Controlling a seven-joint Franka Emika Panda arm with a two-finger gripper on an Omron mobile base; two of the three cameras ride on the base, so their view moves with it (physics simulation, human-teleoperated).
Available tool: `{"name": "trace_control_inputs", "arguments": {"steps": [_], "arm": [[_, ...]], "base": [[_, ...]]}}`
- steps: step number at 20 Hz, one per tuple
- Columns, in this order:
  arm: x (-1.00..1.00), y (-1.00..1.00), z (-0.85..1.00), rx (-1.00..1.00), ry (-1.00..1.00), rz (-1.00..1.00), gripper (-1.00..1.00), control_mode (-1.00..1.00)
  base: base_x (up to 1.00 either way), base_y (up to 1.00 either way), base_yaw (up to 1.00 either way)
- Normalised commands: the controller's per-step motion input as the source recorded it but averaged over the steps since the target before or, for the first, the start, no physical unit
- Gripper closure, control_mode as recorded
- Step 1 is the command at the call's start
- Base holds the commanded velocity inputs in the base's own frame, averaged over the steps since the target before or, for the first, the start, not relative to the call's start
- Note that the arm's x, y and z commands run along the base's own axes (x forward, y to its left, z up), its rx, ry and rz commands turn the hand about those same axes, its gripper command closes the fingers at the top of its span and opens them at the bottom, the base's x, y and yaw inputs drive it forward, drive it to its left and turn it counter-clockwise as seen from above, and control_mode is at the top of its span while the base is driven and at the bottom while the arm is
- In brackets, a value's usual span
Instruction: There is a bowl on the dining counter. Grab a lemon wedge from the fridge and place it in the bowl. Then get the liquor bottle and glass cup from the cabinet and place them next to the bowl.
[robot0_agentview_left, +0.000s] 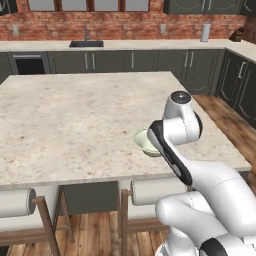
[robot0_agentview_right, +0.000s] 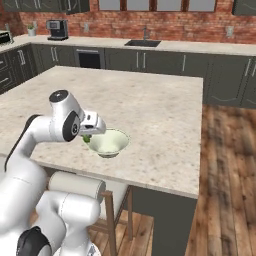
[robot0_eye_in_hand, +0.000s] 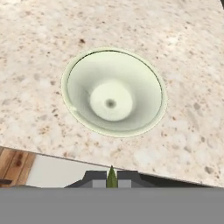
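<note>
Right at the claw (robot0_eye_in_hand: 111, 180): clamped on the lemon wedge (robot0_eye_in_hand: 111, 177), a green sliver between the tips. Carry forward, centre above the bowl (robot0_eye_in_hand: 113, 92), lower before letting go. Bowl empty, near the tabletop (robot0_agentview_left: 75, 120) edge, just beyond.
</note>
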Motion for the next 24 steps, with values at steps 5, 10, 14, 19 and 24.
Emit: {"name": "trace_control_inputs", "arguments": {"steps": [5,10,14,19,24], "arm": [[0.41,0.0,-0.38,0.0,0.02,0.0,1.0,-1.0],[0.43,-0.05,-0.28,0.0,0.0,0.0,1.0,-1.0],[0.43,-0.06,-0.26,0.0,0.01,0.0,1.0,-1.0],[0.27,-0.01,-0.26,0.01,0.03,0.0,1.0,-1.0],[0.2,-0.04,-0.27,0.03,0.05,0.0,1.0,-1.0]], "base": [[0.0,0.0,0.0],[0.0,0.0,0.0],[0.0,0.0,0.0],[0.0,0.0,0.0],[0.0,0.0,0.0]]}}
